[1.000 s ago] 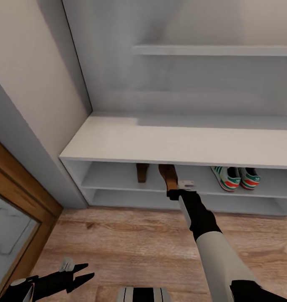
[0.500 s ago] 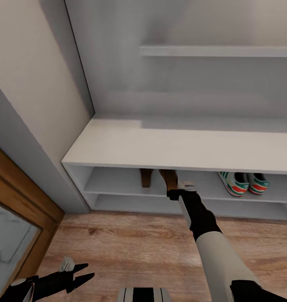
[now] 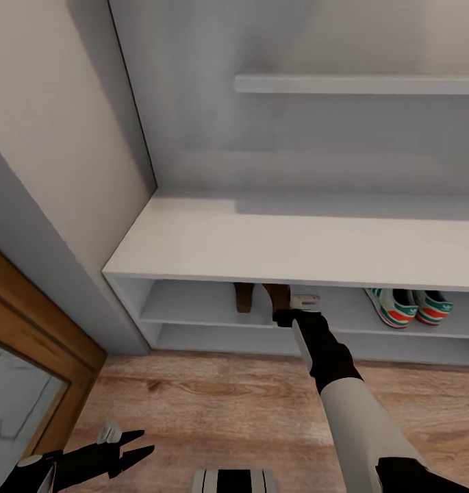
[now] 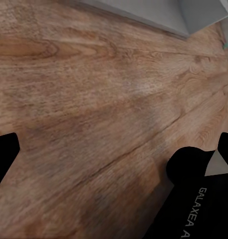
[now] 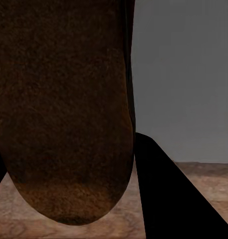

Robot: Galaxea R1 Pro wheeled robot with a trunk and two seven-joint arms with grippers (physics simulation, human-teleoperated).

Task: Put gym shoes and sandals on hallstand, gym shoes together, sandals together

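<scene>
Fingers (image 3: 283, 316) grip sandal (image 3: 278, 296) beside second sandal (image 3: 244, 297), under bench top (image 3: 261, 248).

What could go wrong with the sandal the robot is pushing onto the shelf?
1. The right claw seems to hold the second sandal at the shelf's front edge; let go too early, it might tip onto the floor.
2. Pushing further could bump the first sandal beside it.
3. The arm runs close under the bench top and could knock it.
</scene>
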